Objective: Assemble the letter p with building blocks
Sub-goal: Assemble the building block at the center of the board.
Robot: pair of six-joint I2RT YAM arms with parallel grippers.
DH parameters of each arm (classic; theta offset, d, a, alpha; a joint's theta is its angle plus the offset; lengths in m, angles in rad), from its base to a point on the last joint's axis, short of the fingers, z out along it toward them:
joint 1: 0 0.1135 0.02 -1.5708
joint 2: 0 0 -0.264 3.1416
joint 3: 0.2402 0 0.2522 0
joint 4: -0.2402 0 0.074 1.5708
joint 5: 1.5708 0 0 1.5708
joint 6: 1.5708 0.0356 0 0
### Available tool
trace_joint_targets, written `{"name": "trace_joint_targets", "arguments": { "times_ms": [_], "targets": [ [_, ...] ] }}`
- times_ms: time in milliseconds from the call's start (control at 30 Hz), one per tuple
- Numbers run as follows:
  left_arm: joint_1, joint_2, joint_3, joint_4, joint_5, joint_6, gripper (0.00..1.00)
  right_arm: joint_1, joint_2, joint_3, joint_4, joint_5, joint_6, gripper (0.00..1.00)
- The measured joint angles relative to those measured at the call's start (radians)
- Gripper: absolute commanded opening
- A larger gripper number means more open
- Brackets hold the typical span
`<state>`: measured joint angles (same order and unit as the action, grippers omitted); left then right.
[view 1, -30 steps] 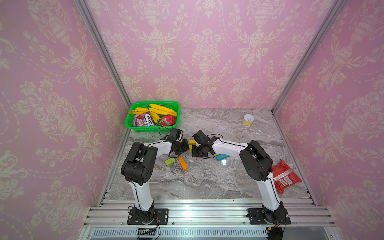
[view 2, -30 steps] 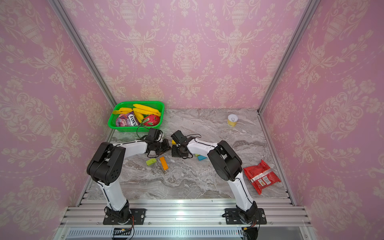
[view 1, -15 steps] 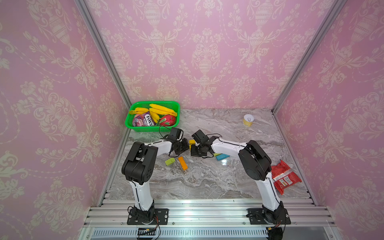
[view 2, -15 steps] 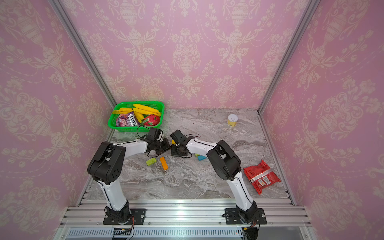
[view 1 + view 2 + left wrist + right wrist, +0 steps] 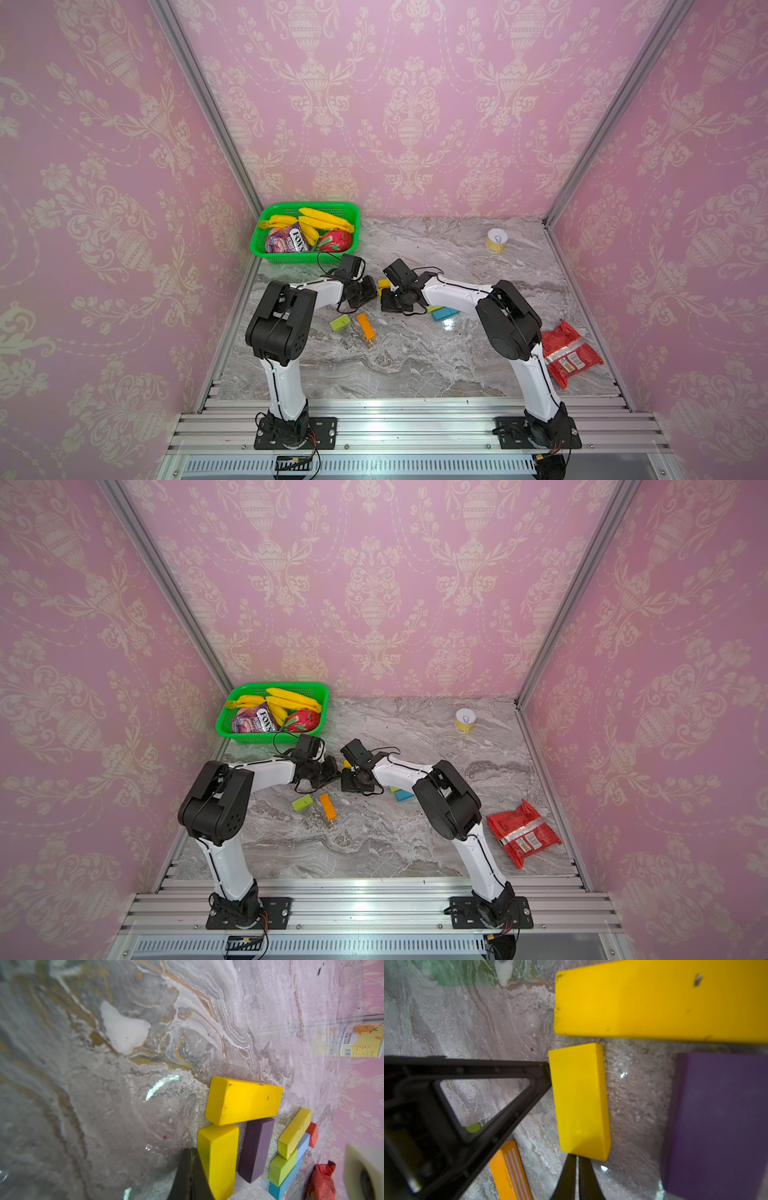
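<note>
Right wrist view: right claw [image 5: 575, 1178], left claw [image 5: 545, 1073] pinched shut, empty, tips against short yellow block [image 5: 579, 1101]. Risk: uneven push twisting it into long yellow block [image 5: 654, 1001] ahead.

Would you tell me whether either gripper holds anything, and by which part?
Nothing is held. The left gripper and right gripper are both shut, their tips only touching the short yellow block.

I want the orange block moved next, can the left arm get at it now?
Probably yes. The orange block lies flat in the open near the left claw, nothing on top, and the lime green block beside it sits apart. The claw is shut, so it must open first.
</note>
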<state>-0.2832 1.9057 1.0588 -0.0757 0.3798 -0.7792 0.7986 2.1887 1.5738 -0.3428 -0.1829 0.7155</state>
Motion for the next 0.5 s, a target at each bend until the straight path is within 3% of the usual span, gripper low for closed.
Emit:
{"name": "trace_joint_targets", "arguments": {
  "times_ms": [300,500],
  "targets": [
    [0.001,0.026,0.034,0.001,0.0,0.0,0.0,-0.001,-0.009,-0.023,0.031,0.0,-0.001,0.09],
    [0.001,0.031,0.042,-0.001,0.0,0.0,0.0,-0.006,-0.093,-0.067,0.008,0.04,-0.027,0.09]
  ]
}}
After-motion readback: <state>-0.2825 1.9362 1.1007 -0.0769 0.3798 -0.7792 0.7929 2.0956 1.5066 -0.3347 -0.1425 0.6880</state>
